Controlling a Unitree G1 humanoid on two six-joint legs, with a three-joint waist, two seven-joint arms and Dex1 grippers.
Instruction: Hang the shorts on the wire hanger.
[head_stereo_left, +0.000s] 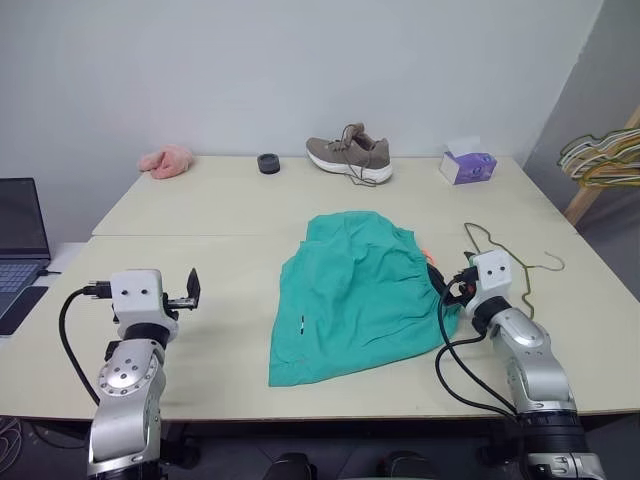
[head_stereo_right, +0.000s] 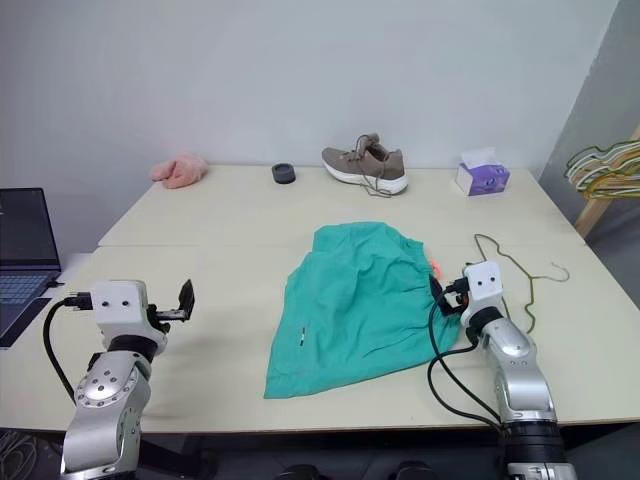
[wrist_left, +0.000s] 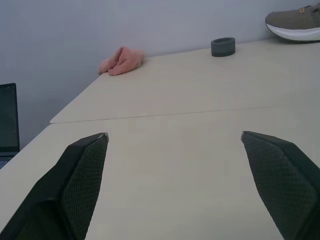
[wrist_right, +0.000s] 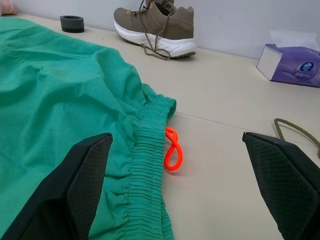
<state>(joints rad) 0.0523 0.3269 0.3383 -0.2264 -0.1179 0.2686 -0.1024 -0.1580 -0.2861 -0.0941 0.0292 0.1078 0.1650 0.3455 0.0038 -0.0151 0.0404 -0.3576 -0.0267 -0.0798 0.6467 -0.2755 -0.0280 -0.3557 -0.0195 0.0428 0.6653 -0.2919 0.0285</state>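
Your shorts lie flat mid-tabletop, their waistband just beside your right hand, which is spread wide and empty. The wire hanger lies just right of it. Your left hand hovers released, well apart.

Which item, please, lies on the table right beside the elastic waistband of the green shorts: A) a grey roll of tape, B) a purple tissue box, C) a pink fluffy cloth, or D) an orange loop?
D: in the right wrist view the orange loop lies against the gathered waistband of the shorts, while the other items sit far off along the table's back edge.
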